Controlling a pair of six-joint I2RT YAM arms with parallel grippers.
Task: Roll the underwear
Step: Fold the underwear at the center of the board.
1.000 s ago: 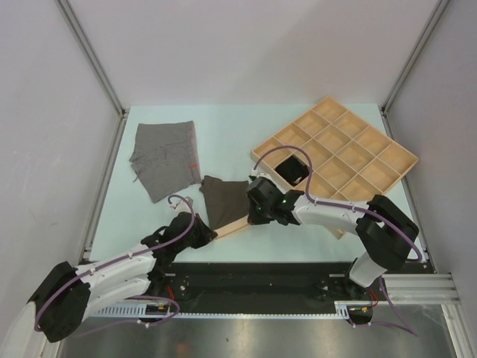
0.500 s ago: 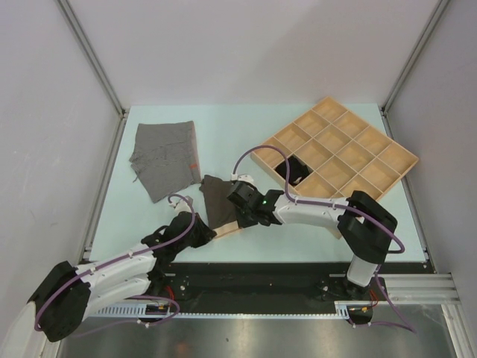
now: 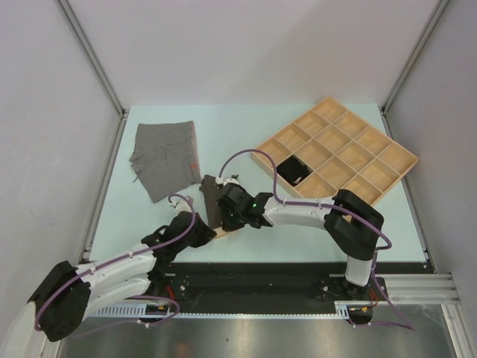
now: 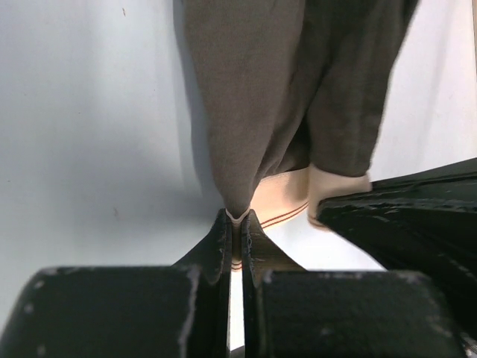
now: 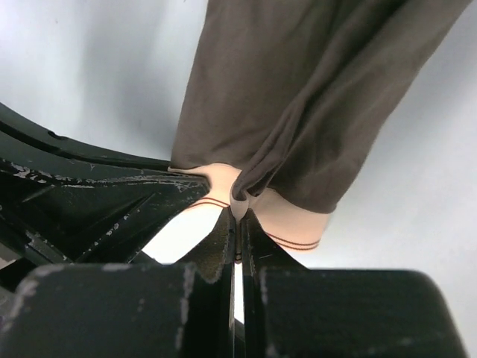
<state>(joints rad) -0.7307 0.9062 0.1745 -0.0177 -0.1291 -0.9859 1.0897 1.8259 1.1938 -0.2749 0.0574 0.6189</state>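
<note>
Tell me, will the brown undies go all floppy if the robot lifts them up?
Probably floppy: the brown underwear bunches into soft folds where the left fingers and right fingers pinch its pale waistband. The cloth looks thin, so it is likely light. It probably won't roll away, since it lies limp on the table.
</note>
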